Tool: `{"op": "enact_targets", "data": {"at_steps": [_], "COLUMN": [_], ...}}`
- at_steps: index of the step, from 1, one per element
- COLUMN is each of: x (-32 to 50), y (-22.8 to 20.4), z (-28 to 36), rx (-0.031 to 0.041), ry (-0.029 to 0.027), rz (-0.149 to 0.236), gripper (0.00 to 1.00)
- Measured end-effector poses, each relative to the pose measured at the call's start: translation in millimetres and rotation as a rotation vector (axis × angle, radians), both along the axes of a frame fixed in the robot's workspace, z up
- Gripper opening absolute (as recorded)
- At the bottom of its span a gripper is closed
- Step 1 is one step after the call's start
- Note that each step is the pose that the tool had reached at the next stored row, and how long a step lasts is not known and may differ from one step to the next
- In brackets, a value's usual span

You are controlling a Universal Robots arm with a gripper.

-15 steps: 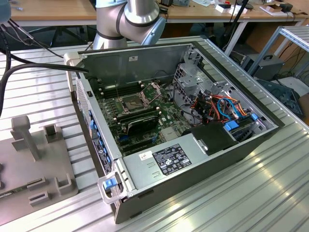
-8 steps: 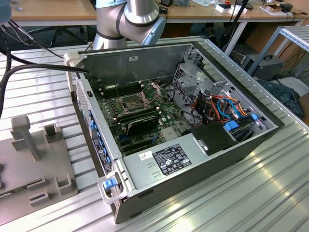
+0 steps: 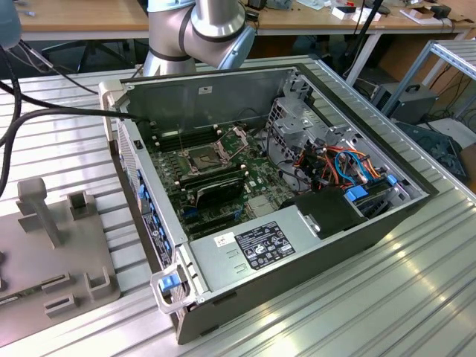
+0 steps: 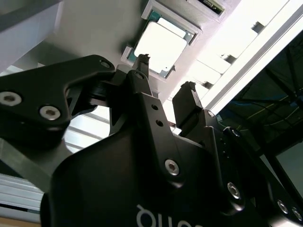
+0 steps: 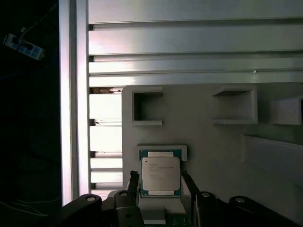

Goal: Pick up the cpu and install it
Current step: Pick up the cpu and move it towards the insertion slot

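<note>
The cpu (image 5: 161, 171), a small flat square chip with a silver-grey top and a green edge, lies in a shallow white-rimmed pocket of a grey fixture plate (image 5: 213, 142). It is also in the second wrist view, cpu (image 4: 160, 43). My gripper (image 5: 160, 178) is open and hovers close over it, one black finger (image 5: 133, 182) on each side of the chip and nothing held. In the second wrist view the gripper (image 4: 165, 74) has its fingertips (image 4: 142, 61) just short of the chip. The dark square socket (image 3: 202, 158) sits on the motherboard inside the open computer case (image 3: 297, 245).
The grey fixture plate (image 3: 52, 260) with raised holders lies at the exterior view's left, on a ribbed aluminium table (image 3: 357, 312). Inside the case are a black card (image 3: 216, 190), orange and blue cables (image 3: 349, 167) and a power supply (image 3: 260, 245). The arm's joints (image 3: 201, 30) stand behind the case.
</note>
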State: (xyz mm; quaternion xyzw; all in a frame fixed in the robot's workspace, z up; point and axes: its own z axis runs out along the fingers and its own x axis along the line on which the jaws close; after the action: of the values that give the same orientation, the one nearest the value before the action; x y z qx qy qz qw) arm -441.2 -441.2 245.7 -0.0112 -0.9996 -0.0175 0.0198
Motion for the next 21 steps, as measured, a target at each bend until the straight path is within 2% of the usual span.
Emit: {"op": "enact_targets", "data": {"at_steps": [4, 6, 14, 15, 21], "x": [0.0, 0.0, 0.0, 0.0, 0.0], "y": [0.0, 0.0, -0.1, -0.1, -0.3], "z": [-8.1, -9.6, -9.9, -9.9, -9.9], "rx": [-0.0001, -0.0001, 0.0, 0.0, 0.0], "ry": [0.0005, 0.0007, 0.0006, 0.0006, 0.0006], "rz": [0.0, 0.0, 0.0, 0.0, 0.0], "gripper": [0.48, 0.48, 0.49, 0.56, 0.56]}}
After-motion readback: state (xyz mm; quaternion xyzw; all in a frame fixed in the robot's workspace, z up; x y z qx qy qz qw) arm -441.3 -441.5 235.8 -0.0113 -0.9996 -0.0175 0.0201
